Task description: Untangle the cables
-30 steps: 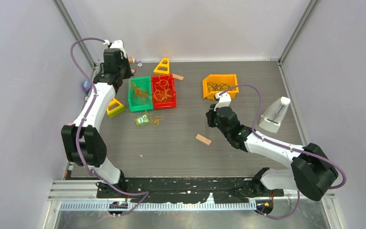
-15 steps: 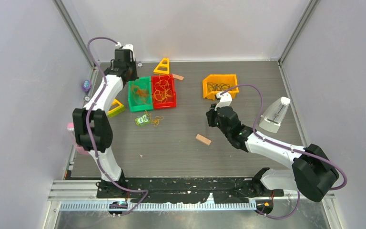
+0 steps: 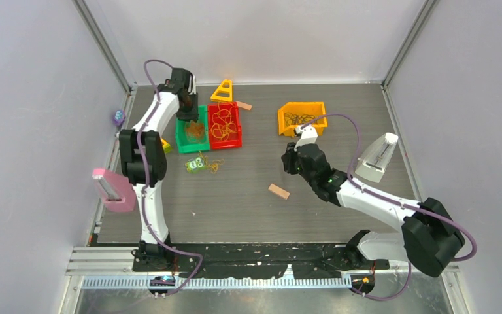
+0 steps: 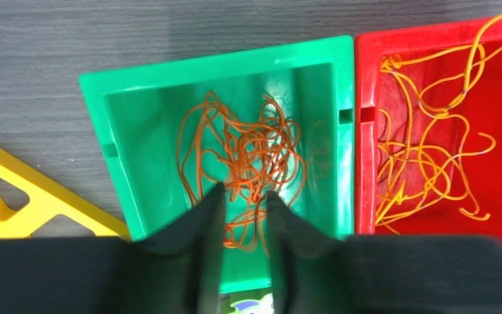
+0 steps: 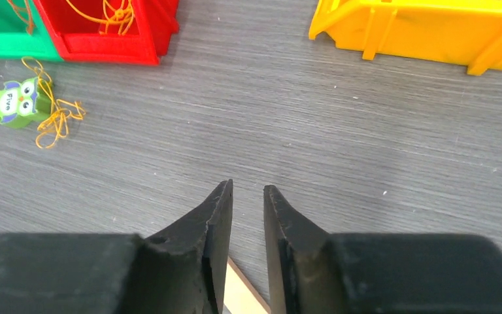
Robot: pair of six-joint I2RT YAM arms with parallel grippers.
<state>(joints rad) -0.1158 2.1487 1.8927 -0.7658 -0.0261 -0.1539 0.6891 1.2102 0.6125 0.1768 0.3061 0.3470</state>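
A: Nearest, the right gripper (image 5: 248,186) is hovering over bare table, jaws slightly parted, pinching nothing. A wooden block (image 5: 242,297) is lying just under it.

B: Left of that?

A: A yellow cable (image 5: 55,118) is lying looped against the owl toy (image 5: 14,101).

B: Farther?

A: The left gripper (image 4: 243,191) is hanging over the green bin (image 4: 216,59), jaws narrowly apart. The orange cable (image 4: 248,144) is sitting clumped inside. The red bin (image 4: 366,91), touching on the right, is holding yellow cables (image 4: 425,150).

B: Step?

A: Probably dropping orange into green. Next: lifting clear without snagging strands.
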